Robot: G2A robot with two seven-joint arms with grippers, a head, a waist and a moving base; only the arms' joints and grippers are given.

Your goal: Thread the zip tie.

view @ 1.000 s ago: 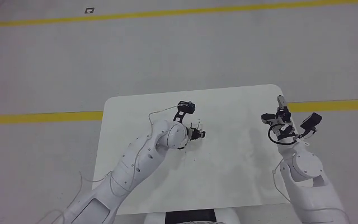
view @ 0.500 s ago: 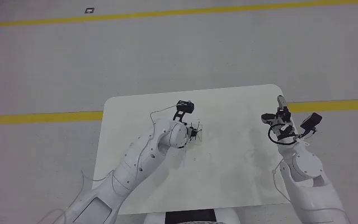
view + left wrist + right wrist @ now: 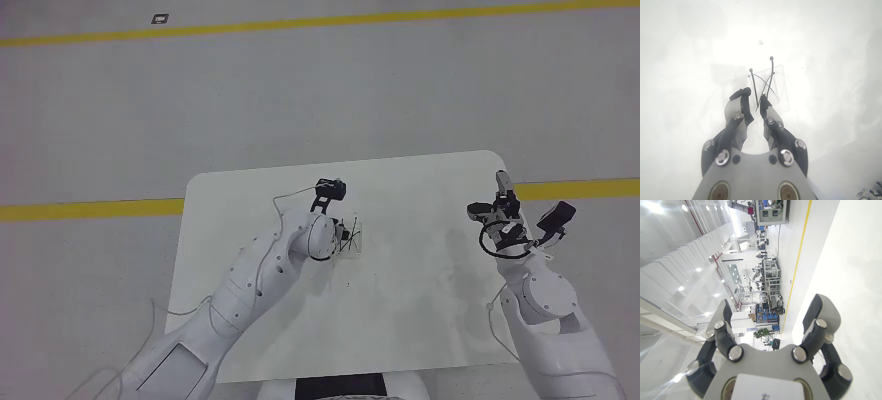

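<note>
the left claw (image 3: 755, 97) hung low over the middle of the white worktop (image 3: 430, 300), pointing down at a small heap of black zip ties (image 3: 754, 83). its two dark fingertips (image 3: 745, 92) stood a little apart and were not shut on anything that could be made out. the thin tail ends of the ties ran into the narrow gap between them, but whether either pad touched a tail could not be told.

the ties lay crossed over one another on a clear flat tray (image 3: 780, 89), which sat on the worktop directly under the claw. the longest tie (image 3: 772, 70) stuck its square head out past the tray's far edge onto the bare worktop. another tie's head lay right at the tray's corner, on the side of the fingertip with the bent black pad. the rest were tangled in an x over the tray's middle. a small pale scrap (image 3: 760, 42) lay farther out on the worktop, apart from the tray.

the right claw (image 3: 771, 300) was at the right-hand edge of the worktop, well apart from the tray and the ties. its fingers were spread wide with nothing between them. it was aimed away from the worktop, out along the pale floor (image 3: 848, 247) and a yellow floor line (image 3: 798, 256), with a hall of machines beyond.
</note>
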